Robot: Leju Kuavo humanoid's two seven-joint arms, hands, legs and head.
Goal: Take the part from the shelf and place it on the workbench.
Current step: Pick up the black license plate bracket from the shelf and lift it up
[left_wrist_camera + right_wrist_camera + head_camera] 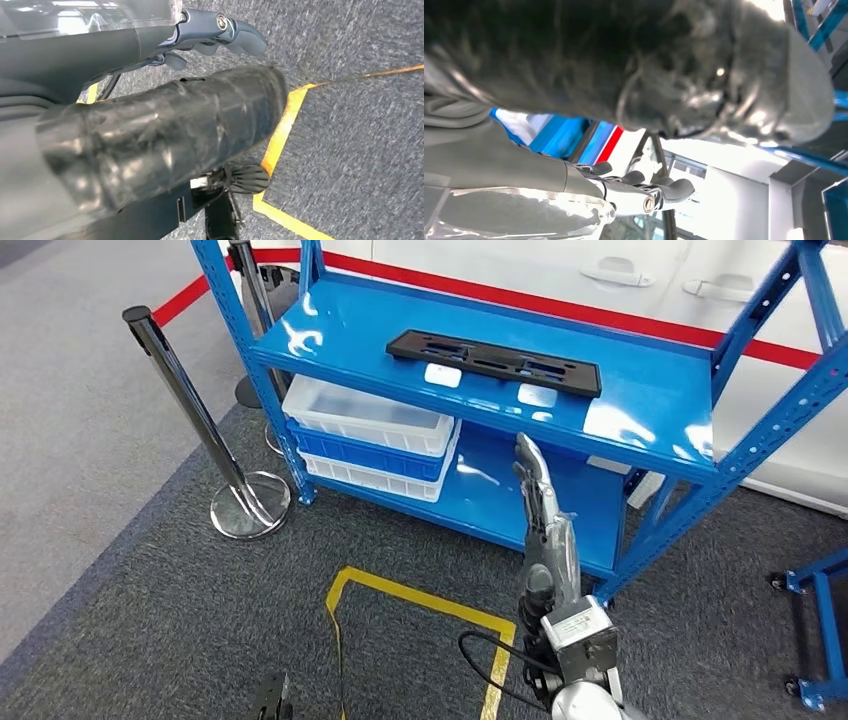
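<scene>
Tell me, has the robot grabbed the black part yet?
Not yet. The long black part lies untouched on the blue shelf. The right hand is raised toward it, fingers straight, holding nothing. Grabbing it and carrying it to the workbench are both left.

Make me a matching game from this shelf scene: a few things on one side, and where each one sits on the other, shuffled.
Things:
1. black part
2. white bins
3. chrome post
4. right hand

Places:
A. standing on the carpet beside the shelf
B. lying flat on the upper blue shelf
C. raised in front of the shelf, holding nothing
D. stacked on the lower shelf

Pairs: 1-B, 2-D, 3-A, 4-C
</scene>
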